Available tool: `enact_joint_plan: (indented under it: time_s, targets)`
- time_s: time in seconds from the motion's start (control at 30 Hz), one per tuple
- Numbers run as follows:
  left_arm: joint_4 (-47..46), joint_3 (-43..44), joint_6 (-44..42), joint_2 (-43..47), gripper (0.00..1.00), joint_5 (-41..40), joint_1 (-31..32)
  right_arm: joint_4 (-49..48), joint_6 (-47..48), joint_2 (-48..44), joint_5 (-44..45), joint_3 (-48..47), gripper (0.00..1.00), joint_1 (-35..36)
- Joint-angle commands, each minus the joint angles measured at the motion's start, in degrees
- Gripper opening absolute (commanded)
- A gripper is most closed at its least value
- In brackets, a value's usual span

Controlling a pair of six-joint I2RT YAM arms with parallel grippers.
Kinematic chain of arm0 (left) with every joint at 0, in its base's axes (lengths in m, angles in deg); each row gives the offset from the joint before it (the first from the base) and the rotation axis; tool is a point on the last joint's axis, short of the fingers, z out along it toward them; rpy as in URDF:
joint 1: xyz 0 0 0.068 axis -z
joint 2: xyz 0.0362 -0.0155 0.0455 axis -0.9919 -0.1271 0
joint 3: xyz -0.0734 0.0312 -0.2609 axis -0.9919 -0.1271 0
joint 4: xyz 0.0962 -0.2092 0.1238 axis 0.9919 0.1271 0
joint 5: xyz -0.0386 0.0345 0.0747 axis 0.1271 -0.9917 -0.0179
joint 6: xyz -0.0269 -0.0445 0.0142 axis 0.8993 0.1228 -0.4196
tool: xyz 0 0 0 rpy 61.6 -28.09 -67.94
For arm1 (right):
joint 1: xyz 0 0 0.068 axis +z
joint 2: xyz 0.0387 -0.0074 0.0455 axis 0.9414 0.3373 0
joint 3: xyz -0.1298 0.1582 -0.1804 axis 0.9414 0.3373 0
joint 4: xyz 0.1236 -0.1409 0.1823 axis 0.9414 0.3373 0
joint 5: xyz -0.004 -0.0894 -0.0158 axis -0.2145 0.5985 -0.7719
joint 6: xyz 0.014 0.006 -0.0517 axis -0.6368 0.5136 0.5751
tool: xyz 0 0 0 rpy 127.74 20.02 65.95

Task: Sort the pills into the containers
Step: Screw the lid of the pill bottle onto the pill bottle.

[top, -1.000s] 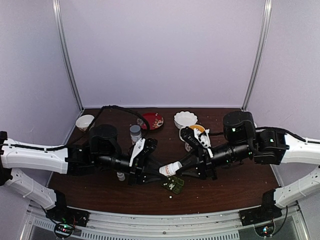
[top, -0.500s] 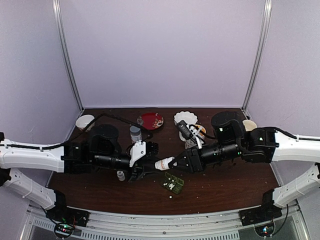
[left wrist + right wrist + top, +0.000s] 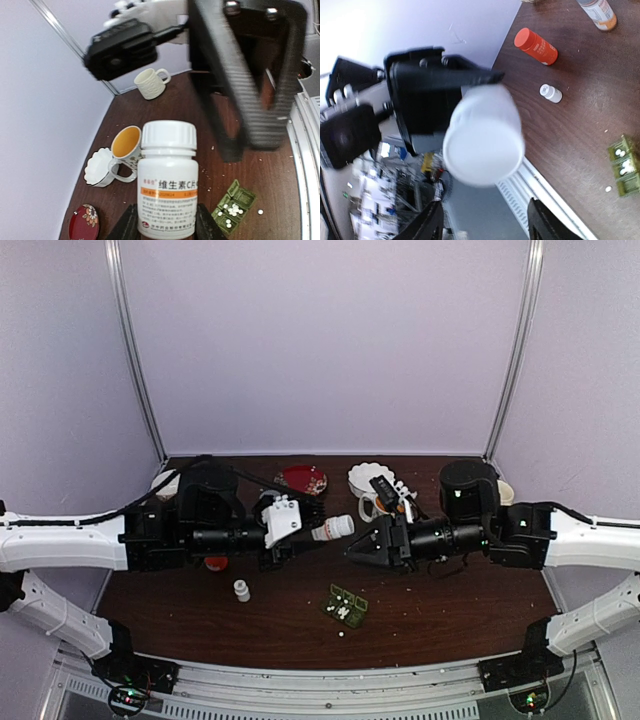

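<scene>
The left gripper [image 3: 166, 223] is clamped on a smooth, cylindrical white plastic bottle [image 3: 167, 185], its two dark fingers pressing the sides just above the base. The bottle carries a ribbed white screw cap [image 3: 168, 136] and a paper label with an orange band over dark printed characters. Seen from overhead it is held nearly level above the table, cap pointing toward the right gripper [image 3: 485, 210]. That gripper's matte black, finely textured fingers stand spread wide with nothing between them, just short of the cap (to its own wrist camera the cap is only a blurred pale disc facing the lens). On the dark brown wood-grain table [image 3: 450, 615], nearer the arm bases than both grippers, lies the small dark-green rectangular plastic pill box [image 3: 345, 605]. Some of its hinged lids are flipped open, and tiny round white pills [image 3: 231, 212] sit in the exposed compartments. A loose pill [image 3: 260, 212] rests on the wood just beside the box. Toward the back wall a patterned ceramic mug with an orange inside [image 3: 125, 145] stands just beside a scalloped white bowl [image 3: 96, 169]. A round glossy red plate [image 3: 82, 222] and a ribbed off-white cup [image 3: 150, 82] stand well apart from each other. A small white capped vial [image 3: 550, 93] sits near an orange-red cylindrical container [image 3: 536, 46] that stands upright.
</scene>
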Motion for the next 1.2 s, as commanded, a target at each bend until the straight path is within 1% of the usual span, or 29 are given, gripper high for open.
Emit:
enact_joint_plan:
  time_s: [0.0, 0.03, 0.1, 0.13, 0.2, 0.3, 0.33, 0.4, 0.43, 0.57, 0.67, 0.77, 0.83, 0.9, 0.97, 1.1, 1.17]
  targets:
    - [-4.3, 2.0, 1.2, 0.3, 0.00, -1.9, -1.2, 12.2, 16.7, -3.7, -0.6, -4.0, 0.67, 0.0]
    - [-4.4, 1.6, 1.7, 0.7, 0.00, -1.1, -1.1, 14.4, 20.9, -4.4, 1.4, -4.4, 0.73, -0.1]
    - [-4.9, 0.7, 2.4, 1.4, 0.00, -0.3, -1.2, 18.0, 31.4, -6.0, 5.3, -4.8, 0.89, -0.1]
    - [-5.2, 0.2, 2.6, 1.7, 0.00, 0.1, -1.2, 18.9, 35.9, -6.8, 6.6, -4.7, 0.91, -0.1]
    - [-5.7, -0.4, 3.1, 2.2, 0.00, 1.2, -1.2, 18.2, 45.7, -8.8, 7.0, -3.5, 0.91, 0.0]
    - [-6.6, -1.0, 4.2, 2.5, 0.00, 3.4, -1.2, 11.5, 62.8, -13.5, 4.6, 2.2, 0.87, 0.0]
    - [-6.9, -1.2, 4.5, 2.6, 0.00, 4.6, -1.2, 8.6, 68.4, -15.7, 4.3, 3.9, 0.88, 0.1]
    - [-7.1, -1.2, 5.2, 2.6, 0.00, 7.2, -1.2, 3.6, 77.1, -18.2, 5.3, 6.4, 0.98, 0.1]
    - [-6.8, -1.0, 5.4, 2.6, 0.00, 8.5, -1.2, 2.0, 81.2, -19.0, 5.6, 7.0, 1.00, 0.0]
    - [-5.4, 0.1, 6.3, 2.0, 0.00, 11.2, -1.2, 0.7, 94.9, -18.2, 5.7, 5.1, 1.00, 0.1]
    - [-5.3, 0.4, 6.7, 1.6, 0.00, 11.9, -1.1, 5.8, 102.1, -14.9, 5.5, 0.3, 1.00, 0.1]
    - [-5.4, 0.6, 6.9, 1.3, 0.00, 12.6, -1.1, 10.2, 105.8, -11.2, 5.4, -4.5, 0.99, 0.1]
    - [-5.6, 0.8, 7.0, 1.1, 0.00, 13.0, -1.1, 11.8, 107.3, -9.4, 5.0, -6.5, 0.93, 0.1]
    - [-5.5, 0.9, 7.0, 0.8, 0.00, 13.3, -1.1, 12.3, 107.3, -8.1, 4.6, -8.0, 0.82, 0.1]
    - [-5.4, 1.1, 6.9, 0.7, 0.00, 13.5, -1.1, 12.7, 107.7, -7.2, 3.8, -8.9, 0.74, 0.1]
    - [-5.1, 1.2, 6.9, 0.6, 0.00, 14.1, -1.1, 15.3, 108.6, -4.9, 2.4, -10.8, 0.66, 0.1]
    - [-5.0, 1.2, 6.9, 0.6, 0.00, 14.2, -1.1, 17.4, 109.0, -3.8, 2.3, -12.2, 0.64, 0.1]
